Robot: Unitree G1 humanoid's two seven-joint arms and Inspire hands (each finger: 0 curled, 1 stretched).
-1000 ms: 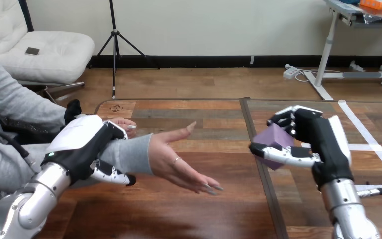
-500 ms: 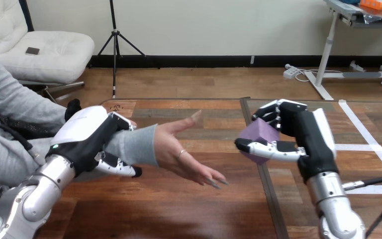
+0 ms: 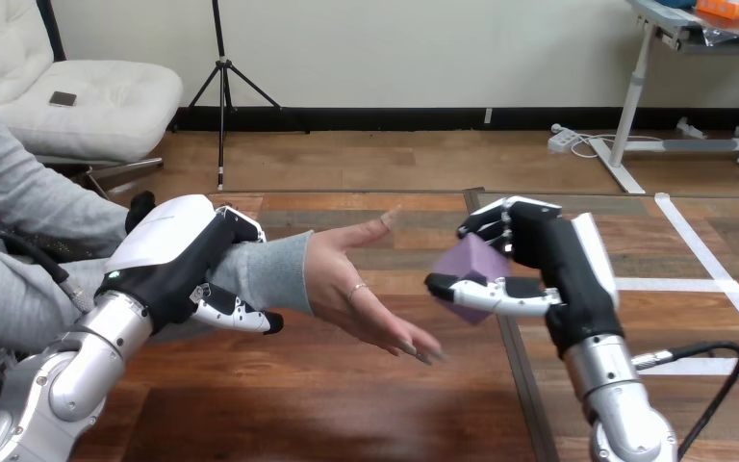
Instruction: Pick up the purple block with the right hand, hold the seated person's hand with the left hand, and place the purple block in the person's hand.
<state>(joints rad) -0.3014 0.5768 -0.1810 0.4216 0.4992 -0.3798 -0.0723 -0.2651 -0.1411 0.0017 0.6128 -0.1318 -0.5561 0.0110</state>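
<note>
Scene is being lit brightly, evenly, from overhead. A soft shadow is being cast on the table (image 3: pixel 394 414) under the person's hand (image 3: pixel 351 289). Mild glare is being thrown off the left hand (image 3: pixel 168 245).

The block (image 3: pixel 476 270) (in the right hand (image 3: pixel 560 262)) is right of the person's hand (image 3: pixel 351 294), left hand (image 3: pixel 168 255) round its wrist (image 3: pixel 274 274).

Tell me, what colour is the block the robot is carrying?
Purple: the block in the right hand shows best in the head view.
</note>
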